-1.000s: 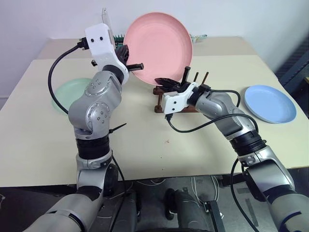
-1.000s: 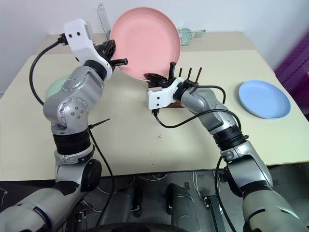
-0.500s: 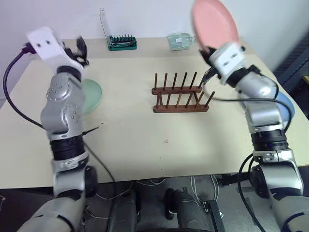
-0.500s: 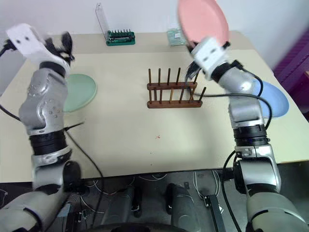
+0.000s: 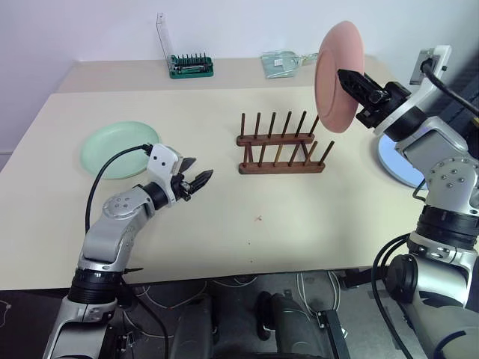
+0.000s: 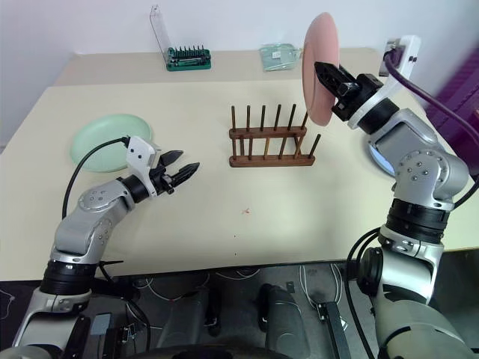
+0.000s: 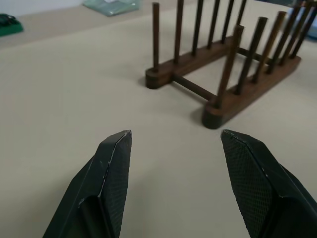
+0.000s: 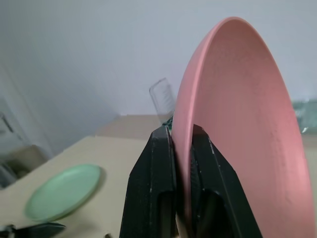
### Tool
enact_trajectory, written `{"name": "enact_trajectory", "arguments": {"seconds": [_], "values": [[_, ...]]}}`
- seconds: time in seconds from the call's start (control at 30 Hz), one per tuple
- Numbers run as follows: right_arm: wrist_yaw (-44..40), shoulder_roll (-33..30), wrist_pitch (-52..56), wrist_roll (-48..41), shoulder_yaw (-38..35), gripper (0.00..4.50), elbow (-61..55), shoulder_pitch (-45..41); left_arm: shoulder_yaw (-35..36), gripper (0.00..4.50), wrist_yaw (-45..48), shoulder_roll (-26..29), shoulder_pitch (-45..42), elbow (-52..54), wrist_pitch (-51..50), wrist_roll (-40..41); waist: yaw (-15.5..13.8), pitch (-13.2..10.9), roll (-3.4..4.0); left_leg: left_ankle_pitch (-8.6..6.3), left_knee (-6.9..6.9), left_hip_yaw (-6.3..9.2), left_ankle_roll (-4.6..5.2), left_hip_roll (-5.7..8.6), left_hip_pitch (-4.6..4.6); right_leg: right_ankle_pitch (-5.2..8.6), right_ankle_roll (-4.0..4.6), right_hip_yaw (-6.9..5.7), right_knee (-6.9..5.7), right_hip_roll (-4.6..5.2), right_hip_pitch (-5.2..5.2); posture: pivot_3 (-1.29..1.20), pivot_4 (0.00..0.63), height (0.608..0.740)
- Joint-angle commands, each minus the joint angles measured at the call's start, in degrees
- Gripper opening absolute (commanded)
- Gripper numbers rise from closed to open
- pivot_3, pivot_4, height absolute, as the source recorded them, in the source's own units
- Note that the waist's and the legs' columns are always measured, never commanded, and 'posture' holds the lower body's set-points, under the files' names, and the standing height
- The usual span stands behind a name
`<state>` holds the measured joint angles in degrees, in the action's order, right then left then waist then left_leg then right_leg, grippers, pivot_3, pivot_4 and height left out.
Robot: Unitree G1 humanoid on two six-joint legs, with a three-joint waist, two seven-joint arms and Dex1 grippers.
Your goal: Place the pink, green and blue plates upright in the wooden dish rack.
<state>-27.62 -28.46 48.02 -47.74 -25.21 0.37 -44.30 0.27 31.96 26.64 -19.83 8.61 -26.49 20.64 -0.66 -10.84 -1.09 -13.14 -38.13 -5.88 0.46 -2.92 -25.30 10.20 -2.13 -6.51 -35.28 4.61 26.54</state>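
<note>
My right gripper [image 5: 352,81] is shut on the rim of the pink plate [image 5: 337,75]. It holds the plate upright and edge-on in the air, above the right end of the wooden dish rack [image 5: 281,146], whose pegs stand bare. The green plate [image 5: 120,148] lies flat at the table's left. The blue plate [image 5: 391,163] lies at the right, mostly hidden behind my right arm. My left gripper [image 5: 196,178] is open and low over the table between the green plate and the rack, pointing at the rack [image 7: 223,64].
A green bit holder with a clear lid [image 5: 191,66] and a clear packet [image 5: 283,63] sit along the far edge of the table [image 5: 247,239]. A black cable loops from my left wrist over the green plate's near side.
The pink plate went from my left gripper to my right, which carried it rightward and rolled it edge-on. My left gripper opened and dropped low over the table.
</note>
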Motion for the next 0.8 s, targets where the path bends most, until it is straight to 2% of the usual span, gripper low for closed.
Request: {"name": "enact_trajectory", "arguments": {"seconds": [0.03,0.47,0.57,0.7,0.8], "values": [[0.77,-0.41,1.36,-3.86,-2.52,0.0,-0.55,-0.27,0.0,2.92,0.86,-0.13,0.24,1.77,0.31,0.04,-0.04,0.0,0.0,0.0,0.0,0.0,0.0,0.01,0.0,0.0,-0.01,0.0,0.0,0.0,0.0,0.0,0.15,0.73],[3.44,-0.05,2.78,-3.64,-1.94,0.0,11.05,-1.54,-1.19,2.92,1.82,-0.96,1.34,3.6,-0.96,-0.19,-0.05,0.0,0.01,0.0,-0.01,-0.05,0.01,0.04,-0.01,-0.01,-0.02,0.0,-0.01,-0.02,-0.01,0.0,0.15,0.73],[2.33,-0.37,1.33,-3.08,-1.25,1.12,10.9,-1.3,-1.44,2.98,1.59,-1.18,1.75,4.22,-1.22,-0.32,0.0,0.0,0.02,0.0,-0.01,-0.05,0.01,0.04,-0.02,-0.01,-0.03,0.0,-0.01,-0.02,-0.01,0.0,0.15,0.73],[0.96,-1.69,-4.54,0.34,-0.39,3.12,7.98,-1.13,-1.54,2.98,1.56,-1.39,2.45,5.33,-1.97,0.07,0.0,0.0,0.04,0.0,-0.01,-0.04,0.01,0.03,-0.01,-0.01,-0.04,0.01,-0.01,-0.04,0.0,0.0,0.15,0.73],[0.28,-4.2,-8.72,3.13,-0.95,3.12,7.32,-0.97,-1.56,2.98,1.81,-1.4,2.77,5.7,-2.22,0.11,-0.12,0.0,0.05,0.0,-0.01,-0.03,0.01,0.04,-0.01,0.05,-0.12,0.0,-0.01,-0.04,-0.01,0.0,0.15,0.73]]}}
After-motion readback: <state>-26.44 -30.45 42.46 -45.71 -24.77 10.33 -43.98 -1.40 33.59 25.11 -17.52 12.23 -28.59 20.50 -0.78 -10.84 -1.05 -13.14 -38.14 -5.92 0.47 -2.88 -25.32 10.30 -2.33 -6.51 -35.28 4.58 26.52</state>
